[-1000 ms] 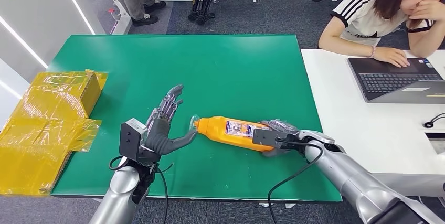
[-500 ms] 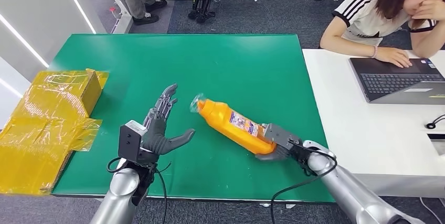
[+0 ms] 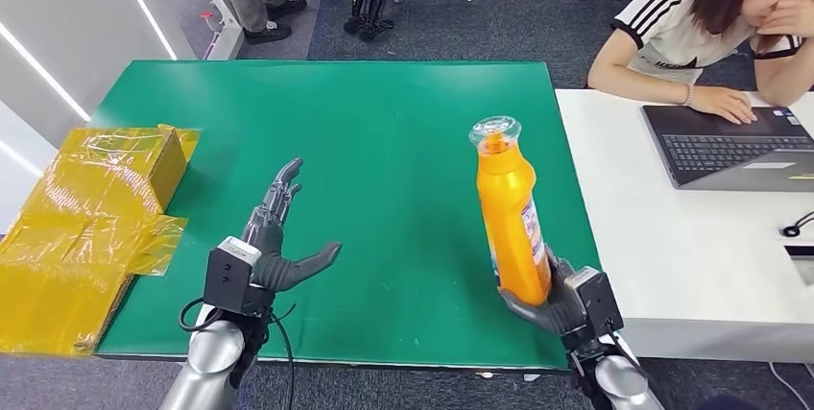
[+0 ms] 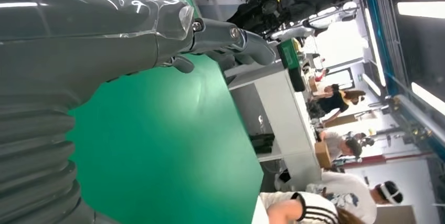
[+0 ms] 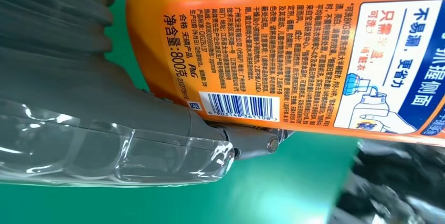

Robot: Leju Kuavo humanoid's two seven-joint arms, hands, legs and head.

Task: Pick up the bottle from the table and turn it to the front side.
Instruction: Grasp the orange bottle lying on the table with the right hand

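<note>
A: Where is the tall orange plastic bottle with the clear cap [image 3: 511, 213]?

B: Upright and lifted off the green-topped desk [image 3: 384, 141], near the desk's right edge toward the front. The right hand [image 3: 552, 300] grips it around the base, and the clear cap points up.

A: What does the right wrist view add?

B: There the bottle [image 5: 294, 51] shows its printed label with a barcode and small text, and a grey finger [image 5: 157, 129] of that hand presses against the bottle's side just by the barcode. The green desk shows below it.

A: And the left hand [image 3: 274, 242]?

B: It holds nothing. It hovers over the front-left part of the desk with its fingers [image 3: 278, 194] spread and stretched forward and its thumb out to the side, well apart from the bottle.

A: Anything else around?

B: A cardboard box wrapped in yellow film [image 3: 91, 228] sits at the desk's left edge. To the right stands a white desk [image 3: 691, 237] with an open dark laptop [image 3: 730, 146], and a person in a white top with black stripes [image 3: 701, 21] sits at it.
</note>
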